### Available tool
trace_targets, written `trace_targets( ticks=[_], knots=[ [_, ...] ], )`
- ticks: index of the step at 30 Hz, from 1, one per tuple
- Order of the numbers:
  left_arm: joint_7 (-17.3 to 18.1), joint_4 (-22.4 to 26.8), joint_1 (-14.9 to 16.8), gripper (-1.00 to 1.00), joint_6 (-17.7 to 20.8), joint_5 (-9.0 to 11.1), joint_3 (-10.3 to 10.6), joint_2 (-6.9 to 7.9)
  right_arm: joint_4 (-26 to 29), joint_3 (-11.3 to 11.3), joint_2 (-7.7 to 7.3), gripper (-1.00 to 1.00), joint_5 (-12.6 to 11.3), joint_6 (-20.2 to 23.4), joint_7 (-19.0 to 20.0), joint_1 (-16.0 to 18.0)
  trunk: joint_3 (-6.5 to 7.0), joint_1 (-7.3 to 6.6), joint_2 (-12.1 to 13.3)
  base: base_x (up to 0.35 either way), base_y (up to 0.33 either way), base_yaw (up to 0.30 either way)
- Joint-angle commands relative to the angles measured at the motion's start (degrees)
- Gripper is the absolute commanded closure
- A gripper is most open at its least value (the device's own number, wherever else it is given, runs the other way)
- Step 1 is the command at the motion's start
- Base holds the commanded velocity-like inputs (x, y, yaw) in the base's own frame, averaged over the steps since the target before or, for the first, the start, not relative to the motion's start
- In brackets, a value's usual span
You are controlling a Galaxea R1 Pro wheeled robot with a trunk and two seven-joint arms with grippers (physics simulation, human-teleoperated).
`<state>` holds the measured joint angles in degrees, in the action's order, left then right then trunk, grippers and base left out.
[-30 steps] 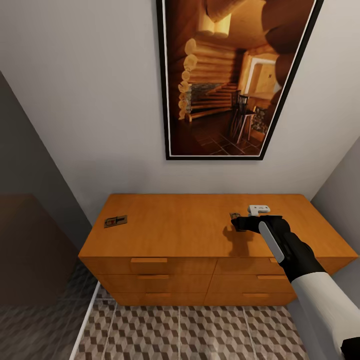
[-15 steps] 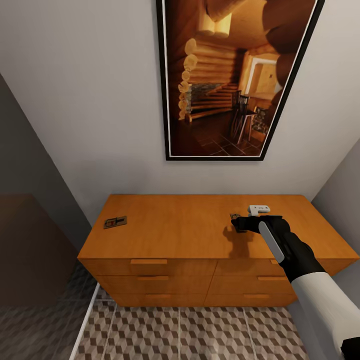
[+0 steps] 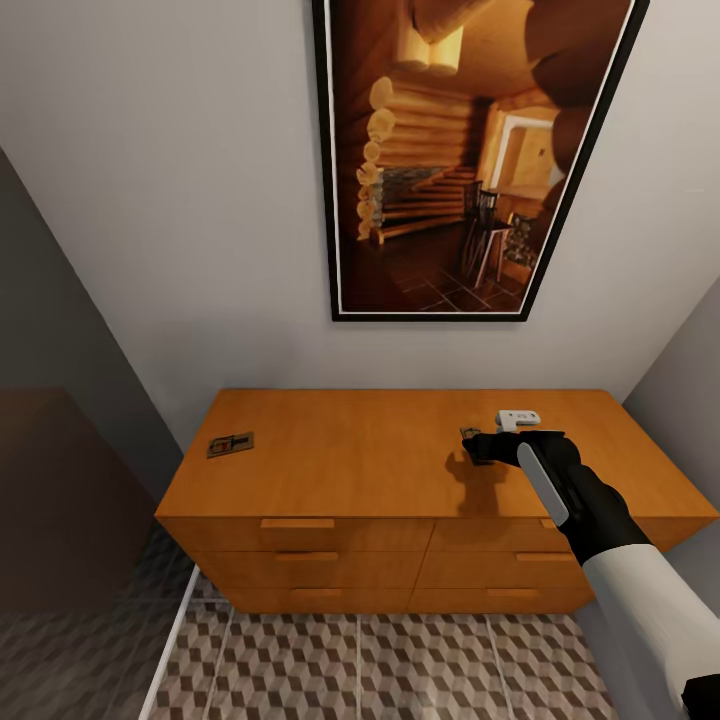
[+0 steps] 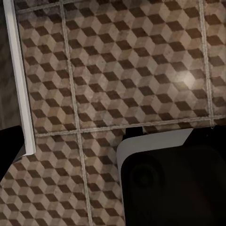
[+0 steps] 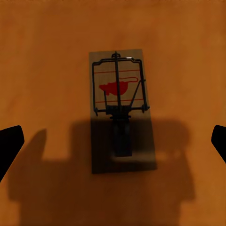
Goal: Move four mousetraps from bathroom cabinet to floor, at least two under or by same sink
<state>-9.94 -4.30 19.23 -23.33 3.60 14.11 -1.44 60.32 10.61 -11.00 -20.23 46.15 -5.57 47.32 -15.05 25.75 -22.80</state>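
The right gripper (image 5: 113,141) hangs wide open directly over a mousetrap (image 5: 121,110) on the cabinet (image 3: 360,460) top, fingertips at its 3 and 9 o'clock, its long axis running 12 to 6; a second mousetrap (image 3: 230,443) lies far toward the cabinet's left end.

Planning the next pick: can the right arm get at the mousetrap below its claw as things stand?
Probably yes. The right claw hangs open directly over the mousetrap, which lies flat on the cabinet top with bare wood around it and nothing between.
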Motion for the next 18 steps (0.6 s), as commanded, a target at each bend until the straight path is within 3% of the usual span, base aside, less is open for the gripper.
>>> trace_targets(
  ticks=[1, 18],
  knots=[
    [-0.17, -0.27, 0.11, -1.00, -0.40, 0.36, 0.49, -0.05, 0.06, 0.20, -0.08, -1.00, -0.60, 0.17, -0.58, 0.05, -0.11, 0.03, -0.11, 0.000, 0.000, 0.000],
    [-0.17, -0.27, 0.11, -1.00, -0.40, 0.36, 0.48, -0.05, 0.06, 0.20, -0.08, -1.00, -0.55, 0.17, -0.58, 0.05, -0.71, 0.03, -0.11, 0.000, 0.000, 0.000]
  ],
)
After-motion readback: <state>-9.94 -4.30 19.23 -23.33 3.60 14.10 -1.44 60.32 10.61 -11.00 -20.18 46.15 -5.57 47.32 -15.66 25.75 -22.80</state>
